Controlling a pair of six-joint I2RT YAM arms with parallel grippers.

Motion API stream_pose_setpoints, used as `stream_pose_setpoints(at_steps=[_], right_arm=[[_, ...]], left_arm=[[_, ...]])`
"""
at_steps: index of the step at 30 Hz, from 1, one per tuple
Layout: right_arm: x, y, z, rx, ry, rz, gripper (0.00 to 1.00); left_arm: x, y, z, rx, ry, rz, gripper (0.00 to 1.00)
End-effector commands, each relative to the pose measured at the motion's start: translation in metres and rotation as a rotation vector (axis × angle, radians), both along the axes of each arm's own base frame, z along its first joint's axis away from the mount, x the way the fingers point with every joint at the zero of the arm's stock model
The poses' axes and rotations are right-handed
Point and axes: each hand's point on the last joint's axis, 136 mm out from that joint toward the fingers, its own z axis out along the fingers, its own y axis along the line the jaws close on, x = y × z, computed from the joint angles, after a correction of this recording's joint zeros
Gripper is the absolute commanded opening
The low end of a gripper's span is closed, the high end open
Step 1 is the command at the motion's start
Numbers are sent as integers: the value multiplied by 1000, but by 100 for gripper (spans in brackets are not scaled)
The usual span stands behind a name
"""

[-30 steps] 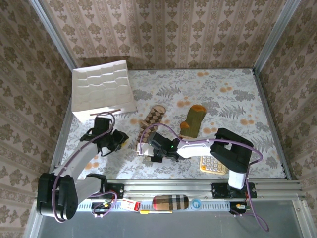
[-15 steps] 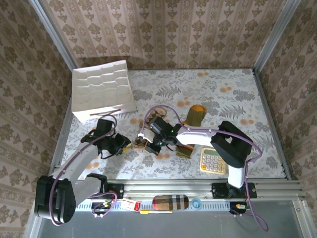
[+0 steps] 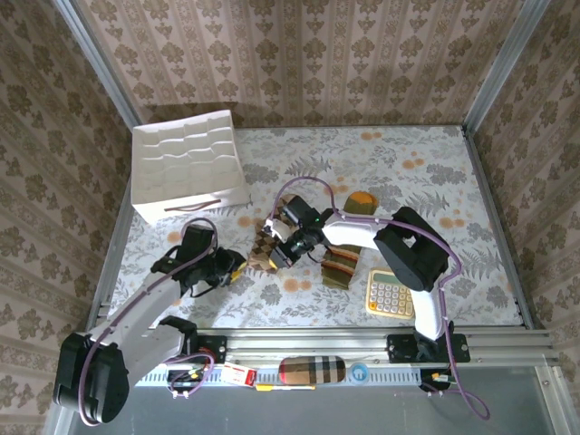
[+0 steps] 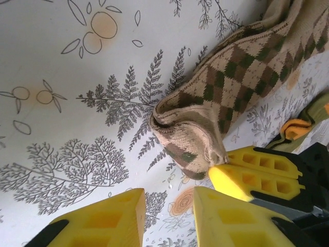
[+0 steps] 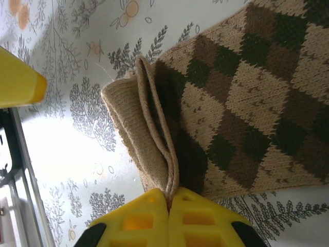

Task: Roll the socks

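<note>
The tan-and-brown argyle sock [image 5: 247, 108] lies on the floral tablecloth with its cuff end folded back over itself [image 4: 190, 139]. My right gripper [image 5: 168, 198] is shut on the doubled cuff edge, left of centre in the top view [image 3: 283, 251]. My left gripper [image 4: 169, 216] stands open just left of the fold [image 3: 234, 267], nothing between its fingers. The olive green sock [image 3: 343, 265] with the orange toe [image 3: 362, 201] lies to the right, partly under the right arm.
A white divided box [image 3: 186, 163] stands at the back left. A calculator [image 3: 390, 294] lies near the front right. The beige plaid case [image 3: 311, 370] rests on the front rail. Wallpapered walls close in three sides.
My right gripper has carried the argyle cuff away from the front edge, folding the sock over itself. My left gripper has moved right toward the fold, its jaws slightly wider.
</note>
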Motion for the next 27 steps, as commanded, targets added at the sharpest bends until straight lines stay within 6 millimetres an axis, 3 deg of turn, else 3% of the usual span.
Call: stream_pose_setpoints(at_steps=[1,7,22,27], right_arm=[[2,2,0,-12,75,-33,0],[4,3,-8,-44,114,-46,0],[16,3,-16,-63,192,-124,0],[16,3,-19,-65,209,-126,0]], left_arm=[[3,-7,-6,-50,11,31,34],[22,-11,-8,-83,-36,83,44],[45,-20,-26,-70,-36,72,43],[51,-15,-40,-19,-7,94,40]])
